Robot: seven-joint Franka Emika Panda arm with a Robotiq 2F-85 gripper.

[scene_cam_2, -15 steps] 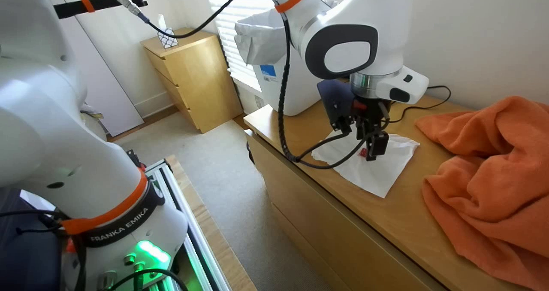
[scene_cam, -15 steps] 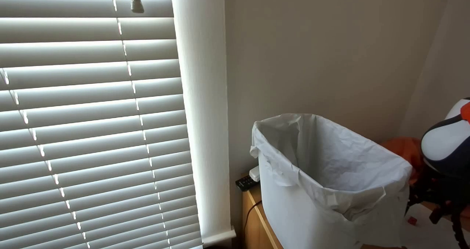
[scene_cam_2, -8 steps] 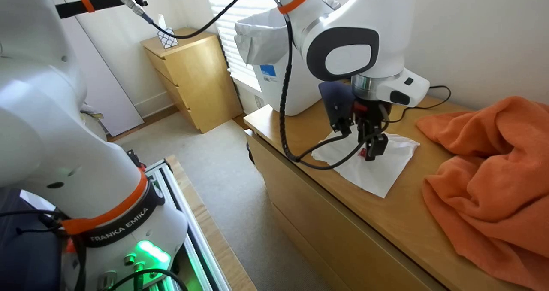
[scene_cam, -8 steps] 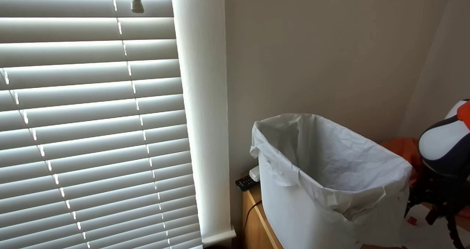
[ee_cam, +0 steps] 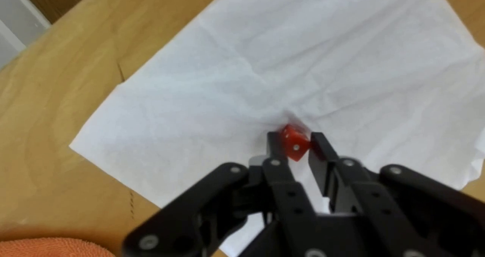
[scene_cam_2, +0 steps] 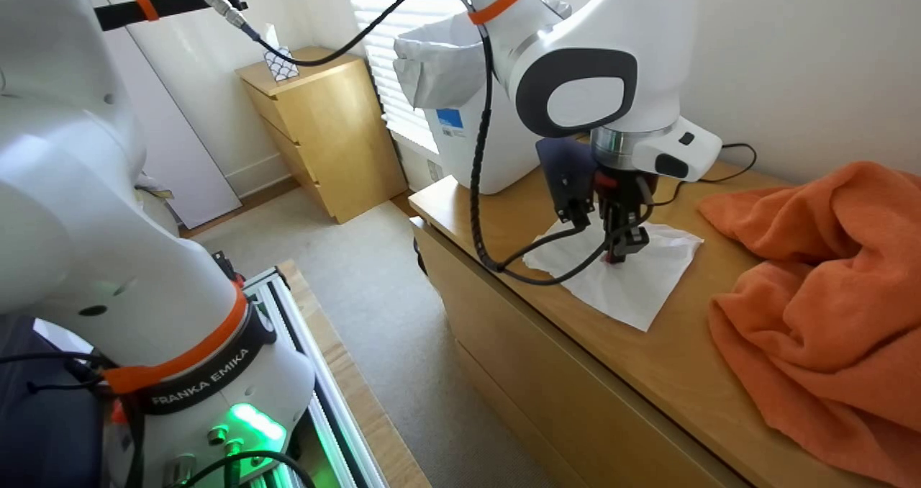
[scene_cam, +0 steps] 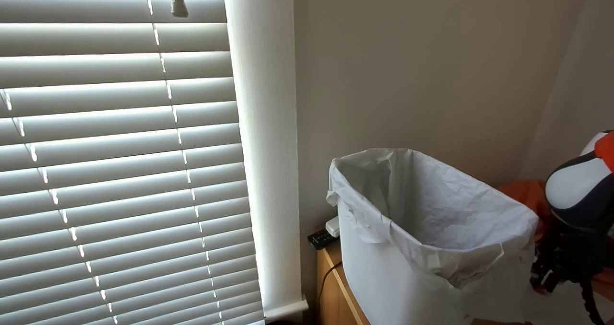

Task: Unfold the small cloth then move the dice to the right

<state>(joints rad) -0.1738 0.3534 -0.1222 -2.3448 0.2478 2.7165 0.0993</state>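
Wrist view: my gripper (ee_cam: 295, 138), clenched on red die (ee_cam: 297, 148) over spread white cloth (ee_cam: 212, 109). In an exterior view: lined bin (scene_cam: 398, 270), ten o'clock from gripper. In an exterior view: orange fabric (scene_cam_2: 820, 337), rumpled, gripper's four o'clock.

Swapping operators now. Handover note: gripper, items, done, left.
Gripper: low over the white sheet, a fingertip on each side of the red die; can't tell whether it is gripped.
Die: between the fingertips; whether it touches the sheet is unclear.
Sheet: probably the small cloth; spread and creased on the wooden dresser top.
Orange cloth: bunched beside it, apart.
Done: white sheet lies open.
Left: confirm grip, move the die right. If the orange cloth is meant, unfolding remains.
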